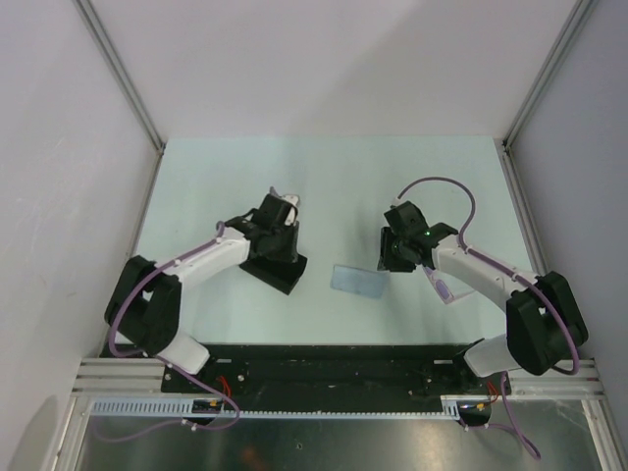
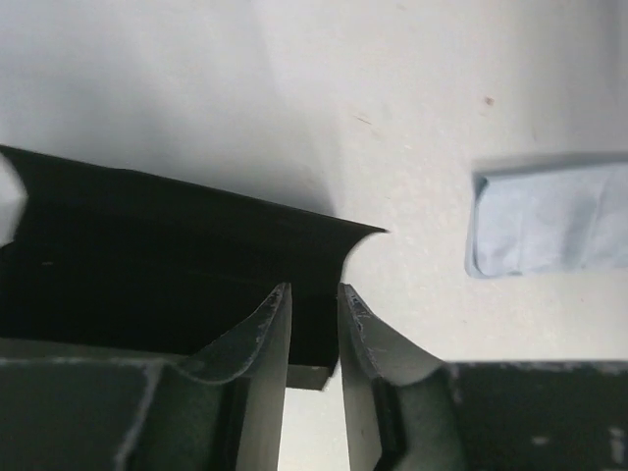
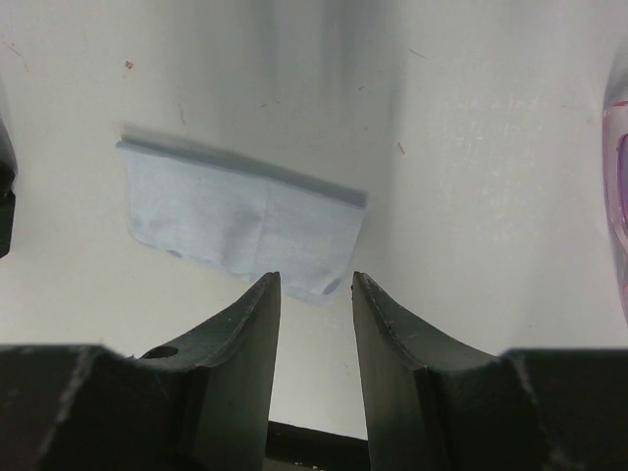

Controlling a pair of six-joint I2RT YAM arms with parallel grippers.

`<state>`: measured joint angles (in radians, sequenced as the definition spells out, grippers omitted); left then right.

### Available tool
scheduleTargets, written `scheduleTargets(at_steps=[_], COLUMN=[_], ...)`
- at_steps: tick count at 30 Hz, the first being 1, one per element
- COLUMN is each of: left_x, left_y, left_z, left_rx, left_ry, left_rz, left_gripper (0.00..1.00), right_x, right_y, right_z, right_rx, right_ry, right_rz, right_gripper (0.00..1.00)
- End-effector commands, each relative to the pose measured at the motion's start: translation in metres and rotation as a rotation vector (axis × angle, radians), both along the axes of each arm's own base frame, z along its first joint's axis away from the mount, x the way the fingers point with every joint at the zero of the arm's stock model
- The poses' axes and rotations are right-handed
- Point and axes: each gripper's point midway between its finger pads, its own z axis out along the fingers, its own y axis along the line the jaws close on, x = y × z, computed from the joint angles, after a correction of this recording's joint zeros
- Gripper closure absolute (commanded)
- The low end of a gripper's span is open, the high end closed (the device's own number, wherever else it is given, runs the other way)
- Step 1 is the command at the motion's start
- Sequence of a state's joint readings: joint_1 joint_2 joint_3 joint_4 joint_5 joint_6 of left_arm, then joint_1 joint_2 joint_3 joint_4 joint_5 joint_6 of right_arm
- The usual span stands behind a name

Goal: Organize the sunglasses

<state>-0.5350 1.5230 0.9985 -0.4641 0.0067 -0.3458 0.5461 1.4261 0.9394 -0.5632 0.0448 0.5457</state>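
The left jaws stood narrowly apart, with a corner of the black case (image 2: 147, 265) showing through the gap. Whether they pinched its wall or merely hung over it could not be told. Probably they were there to steady the case, or hold it open, for loading. The right jaws were apart on nothing, poised above the near edge of the pale blue cloth (image 3: 240, 221). The cloth lay flat on the surface (image 1: 334, 177) between the two arms and seemed the likelier thing to be picked up next. The sunglasses (image 1: 441, 286) lay on the surface to the right of the cloth, partly under the right forearm, with one purple lens at the edge of the right wrist view. The case looked open, its inside dark. Nothing could be made out in it, and the sunglasses were plainly not yet housed.
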Motion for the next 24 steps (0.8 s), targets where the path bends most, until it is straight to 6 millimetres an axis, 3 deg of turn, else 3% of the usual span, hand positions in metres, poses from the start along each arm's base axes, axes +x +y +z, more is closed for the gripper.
scheduleTargets(at_steps=[1,6,16,22,24], left_x=[-0.003,-0.022,-0.062,-0.084,-0.086], left_y=[-0.034,-0.045,-0.009,0.014,0.022], left_z=[-0.007,-0.021,-0.037,-0.038,-0.03], left_rx=[-0.048,-0.028,-0.02,-0.046,-0.064], left_ry=[0.034,0.073,0.114,0.119,0.101], left_rz=[0.026,-0.013,0.104,0.233,0.285], left_gripper=[0.72,0.74,0.75,0.74,0.73], right_x=[0.004,0.002,-0.003,-0.005,-0.007], right_y=[-0.003,-0.008,-0.012,-0.014,-0.014], right_z=[0.009,0.009,0.006,0.005,0.005], right_rx=[0.012,0.001,0.002,0.006,0.007], right_ry=[-0.034,-0.033,-0.026,-0.022,-0.02], right_rz=[-0.005,-0.003,0.006,0.013,0.017], right_gripper=[0.59,0.59,0.59,0.59,0.59])
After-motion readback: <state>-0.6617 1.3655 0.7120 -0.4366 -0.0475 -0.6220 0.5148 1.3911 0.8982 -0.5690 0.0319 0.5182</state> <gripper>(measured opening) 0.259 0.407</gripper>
